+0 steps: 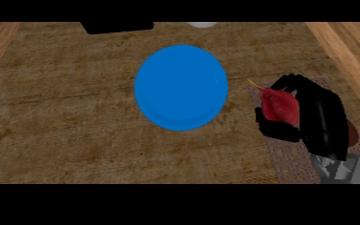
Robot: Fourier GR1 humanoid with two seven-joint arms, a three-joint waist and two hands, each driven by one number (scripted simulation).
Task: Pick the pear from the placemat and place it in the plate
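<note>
So the pear [281, 106] is a dark red one, sitting inside the right hand [320, 124] over the left edge of the woven placemat [288, 164], at the right side of the bench [70, 100]. The fingers [299, 82] are curled round it from the top and the thumb comes up from below, so the body of the fruit is pinched between them with the red face showing. The thin stem [253, 84] pokes out up and left, toward the blue plate [181, 88]. Can't tell whether it's lifted off the mat or resting on it. The left hand isn't in the shot.

Handling-wise, my guess: a pear is light and stiff enough that it won't squash, but the skin is smooth and the shape tapers, so it could slide toward the narrow end. Wrapping round the fat belly like this looks like the right call, and I'd never grab the stem.

The plate is near, just to the left with a strip of bare bench between, and nothing lies in it.
</note>
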